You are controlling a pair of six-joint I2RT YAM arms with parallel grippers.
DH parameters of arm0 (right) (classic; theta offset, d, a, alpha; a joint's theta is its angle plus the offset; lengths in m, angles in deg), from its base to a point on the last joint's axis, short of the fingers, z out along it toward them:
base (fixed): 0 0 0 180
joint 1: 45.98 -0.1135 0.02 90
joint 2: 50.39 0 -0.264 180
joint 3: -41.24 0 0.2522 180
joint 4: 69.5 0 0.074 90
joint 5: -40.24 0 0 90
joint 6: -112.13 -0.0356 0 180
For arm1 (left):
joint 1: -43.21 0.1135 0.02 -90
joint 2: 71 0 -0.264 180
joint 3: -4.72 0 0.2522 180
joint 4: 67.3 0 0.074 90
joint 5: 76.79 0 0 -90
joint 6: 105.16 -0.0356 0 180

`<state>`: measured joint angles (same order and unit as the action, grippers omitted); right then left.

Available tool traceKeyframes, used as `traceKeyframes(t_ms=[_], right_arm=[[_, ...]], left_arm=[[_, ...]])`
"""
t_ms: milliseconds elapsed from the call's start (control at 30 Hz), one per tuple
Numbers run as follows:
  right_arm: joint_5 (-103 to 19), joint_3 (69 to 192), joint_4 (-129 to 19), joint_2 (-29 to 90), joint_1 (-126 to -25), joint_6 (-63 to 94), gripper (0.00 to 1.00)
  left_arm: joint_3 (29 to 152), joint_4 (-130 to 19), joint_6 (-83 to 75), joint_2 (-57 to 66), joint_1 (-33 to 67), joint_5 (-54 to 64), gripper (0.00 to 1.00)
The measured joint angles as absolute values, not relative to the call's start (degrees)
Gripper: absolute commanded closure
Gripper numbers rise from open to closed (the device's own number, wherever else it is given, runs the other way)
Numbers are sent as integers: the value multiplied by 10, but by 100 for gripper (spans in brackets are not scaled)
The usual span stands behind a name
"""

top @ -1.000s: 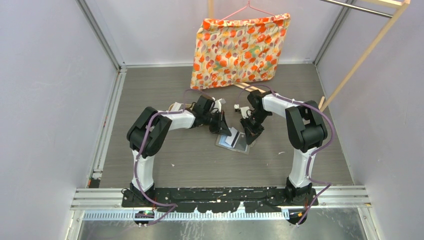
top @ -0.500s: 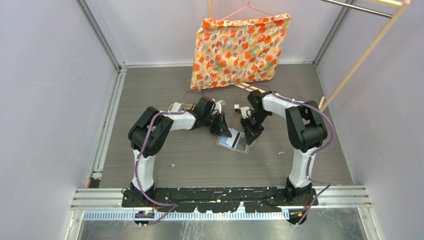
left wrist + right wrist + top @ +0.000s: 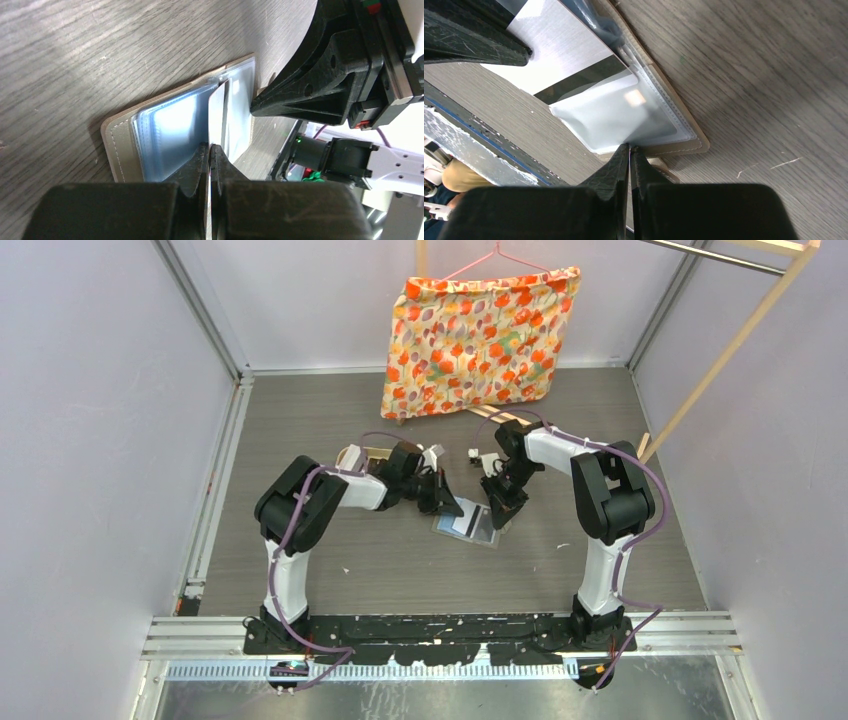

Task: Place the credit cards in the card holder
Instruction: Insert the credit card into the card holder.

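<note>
Left gripper (image 3: 210, 148) tight on silver card (image 3: 218, 112), right gripper (image 3: 629, 148) tight on card holder's (image 3: 624, 120) pocket

Right fingers (image 3: 616, 167) pinch the clear pocket (image 3: 624, 117) of the card holder (image 3: 669, 148); a silver card (image 3: 551, 50) overlaps it.

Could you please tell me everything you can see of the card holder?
The card holder lies open and flat on the grey wood-grain table. Its cover looks like tan-grey stitched leather; inside are pale blue clear plastic pockets. The left gripper holds a silver card edge-on at a pocket's mouth; the right gripper seems pinched on a pocket's corner.
</note>
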<state>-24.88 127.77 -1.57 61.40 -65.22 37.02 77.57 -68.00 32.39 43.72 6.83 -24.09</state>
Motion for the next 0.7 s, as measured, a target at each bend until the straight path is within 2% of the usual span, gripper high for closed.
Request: traceKeyframes(t_ms=[367,700], right_arm=[[-248,1278,-15,614,-651,370,89],[-246,1278,-15,614,-651,372,87]], left_arm=[[731,-784,401,437,68,-247,99],[720,-811,430,439,69,-256,99]])
